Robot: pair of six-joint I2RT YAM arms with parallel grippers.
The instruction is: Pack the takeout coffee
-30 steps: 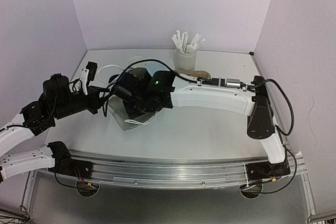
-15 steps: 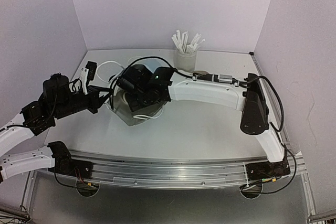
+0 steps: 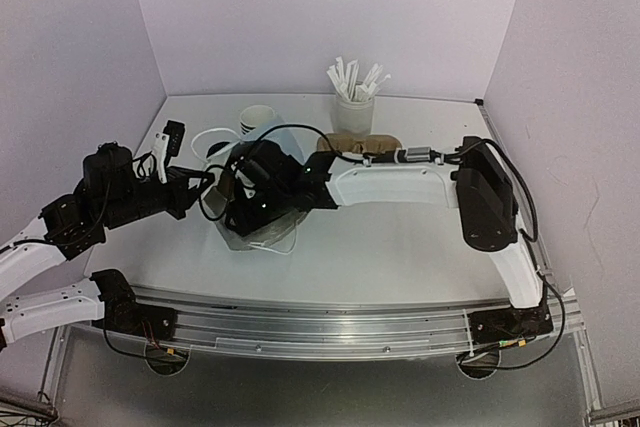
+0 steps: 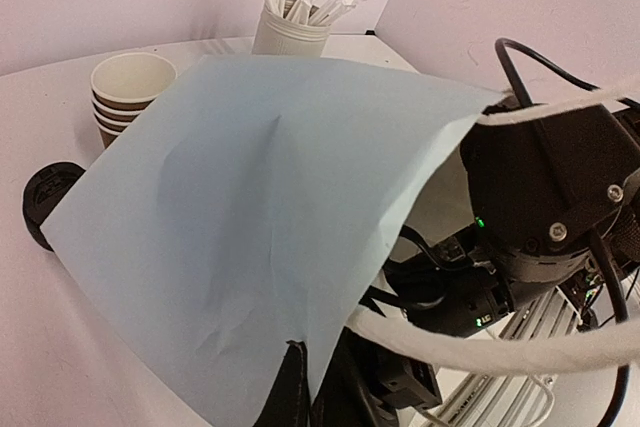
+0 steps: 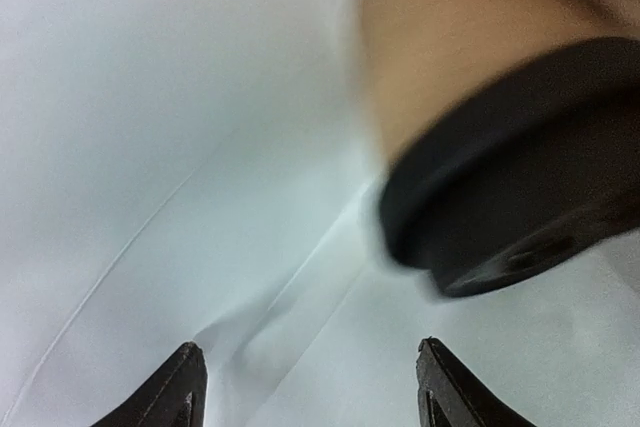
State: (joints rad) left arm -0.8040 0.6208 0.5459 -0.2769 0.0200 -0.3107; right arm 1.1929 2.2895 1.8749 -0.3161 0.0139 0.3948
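Inside the bag (image 4: 230,207), which lies mouth-open near the left middle of the table (image 3: 400,247), the right gripper (image 5: 310,387) has its two fingertips spread apart with nothing between them. Just beyond them a brown cup (image 5: 450,77) capped with a black lid (image 5: 520,167) lies tilted on the creased pale paper. This view is blurred, and no print on the cup can be read.

The left gripper (image 4: 298,392) is clamped on the bag's near edge and holds that side up. A white rope handle (image 4: 560,107) arches across the mouth, with the right arm passing under it.

At the back of the table, left of centre, a stack of cups (image 3: 258,117) stands upright, white inside with brown bands on the sides. Black lids (image 4: 48,197) sit just beside it, partly hidden by the bag. The white straw cup (image 3: 352,112) stands to the right of the stack, apart from it. Its wrapped straws fan upward, and any writing on the wrappers is too small to make out. A brown piece (image 3: 368,139) lies in front of the straw cup, half covered by the right arm. What it is cannot be told.
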